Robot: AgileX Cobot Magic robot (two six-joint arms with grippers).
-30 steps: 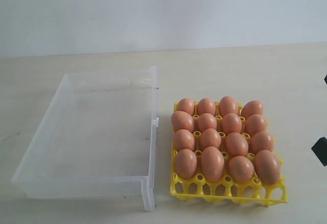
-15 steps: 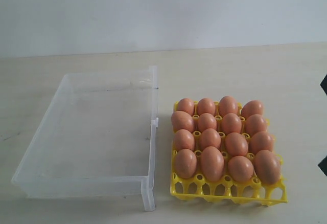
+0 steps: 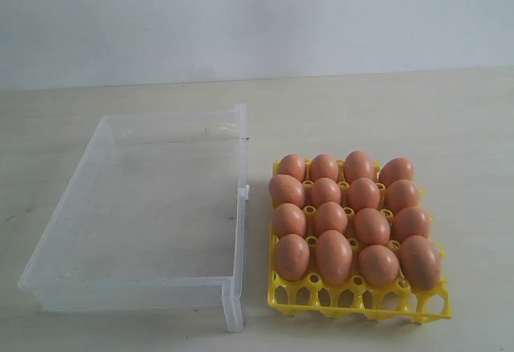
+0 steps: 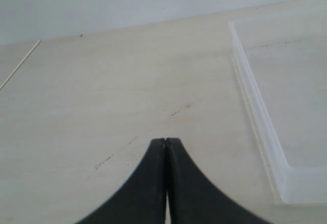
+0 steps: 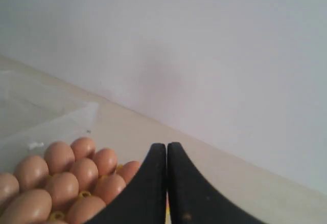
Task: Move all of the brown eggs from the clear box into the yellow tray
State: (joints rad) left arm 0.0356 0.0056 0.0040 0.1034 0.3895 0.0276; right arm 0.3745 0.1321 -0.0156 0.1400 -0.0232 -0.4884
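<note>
- My left pincer (image 4: 166,141) is pressed together on nothing, over the pale table (image 4: 102,91) beside the shallow clear plastic box (image 3: 239,207).
- My right pincer (image 5: 167,144), equally closed and empty, hangs near the orange-brown oval eggs (image 5: 64,157).
- All sixteen sit cupped in the bright yellow lattice tray (image 3: 353,302), so none rolls.
- The box holds nothing; I judge the job finished.

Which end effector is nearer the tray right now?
Right. The right end effector, shut, hangs close by the eggs in the tray. The left end effector, also shut, is over bare table beside the box.
</note>
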